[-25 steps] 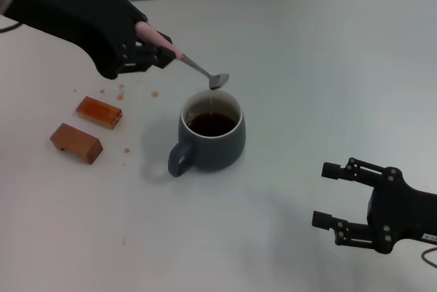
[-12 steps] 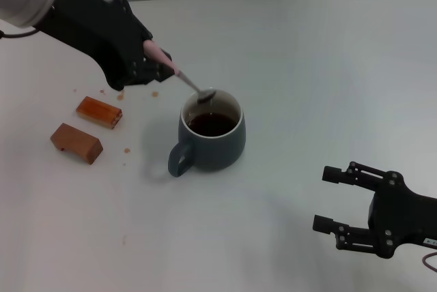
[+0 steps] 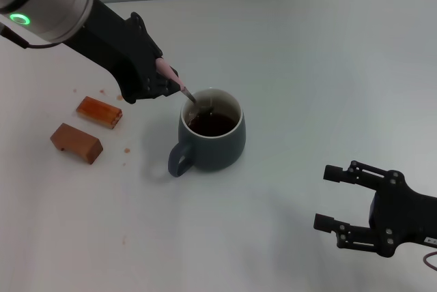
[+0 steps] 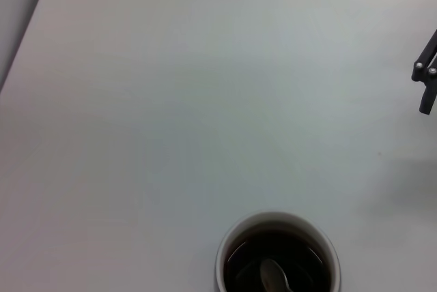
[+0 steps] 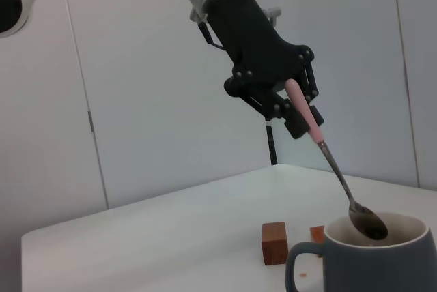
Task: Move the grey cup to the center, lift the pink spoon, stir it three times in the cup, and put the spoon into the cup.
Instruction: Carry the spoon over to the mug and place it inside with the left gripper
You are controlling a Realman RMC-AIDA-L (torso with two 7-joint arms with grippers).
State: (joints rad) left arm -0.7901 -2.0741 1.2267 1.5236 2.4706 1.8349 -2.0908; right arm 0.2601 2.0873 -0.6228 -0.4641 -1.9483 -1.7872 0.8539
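Observation:
The grey cup [image 3: 212, 132] stands mid-table, handle toward the front left, holding dark brown liquid; it also shows in the left wrist view [image 4: 278, 254] and right wrist view [image 5: 379, 258]. My left gripper [image 3: 165, 80] is shut on the pink spoon [image 3: 172, 77] by its pink handle, just left of the cup's rim. The spoon [image 5: 321, 149] slants down, and its metal bowl [image 4: 274, 277] is inside the cup just below the rim, above the liquid. My right gripper [image 3: 332, 198] rests open at the front right, far from the cup.
Two brown rectangular blocks [image 3: 99, 112] [image 3: 76, 142] lie left of the cup, with several crumbs around them. A wall runs along the table's far edge.
My left gripper has moved down and toward the cup, bringing the spoon's bowl from above the rim into the cup. The right arm has stayed put.

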